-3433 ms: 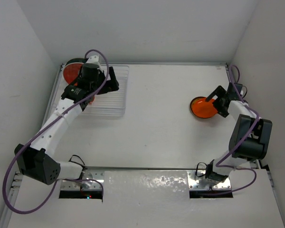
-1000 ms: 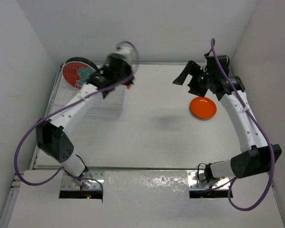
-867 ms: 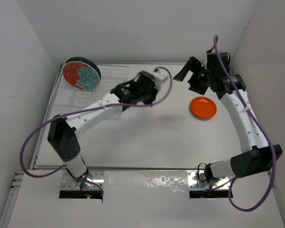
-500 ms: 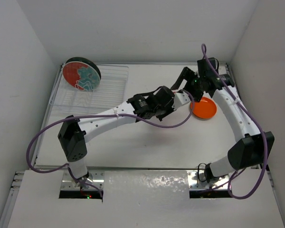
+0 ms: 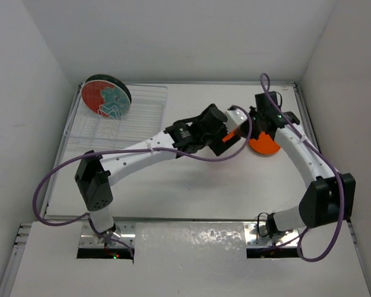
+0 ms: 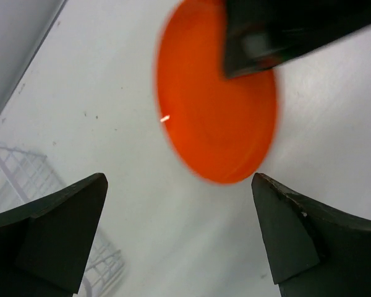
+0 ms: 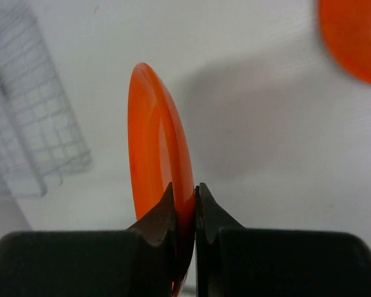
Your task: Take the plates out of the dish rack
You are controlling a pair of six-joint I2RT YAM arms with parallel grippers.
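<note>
A small orange plate (image 7: 157, 142) stands on edge in the air, and my right gripper (image 7: 195, 189) is shut on its rim. In the left wrist view that plate (image 6: 210, 117) faces my left gripper (image 6: 179, 185), which is open and a little short of it. From above, the held plate (image 5: 230, 135) shows as an orange sliver between my left gripper (image 5: 226, 142) and right gripper (image 5: 241, 127). Another orange plate (image 5: 264, 146) lies flat on the table. A red and teal plate (image 5: 105, 98) stands upright at the far left of the dish rack (image 5: 142, 120).
White walls close in the table on the left, far and right sides. Both arms cross over the middle right of the table, close together. The rack's wire grid (image 7: 31, 105) shows at the left of the right wrist view.
My left arm swung from the rack to the middle right with an orange plate. The right gripper came in and shut on its rim, and the left gripper opened.
</note>
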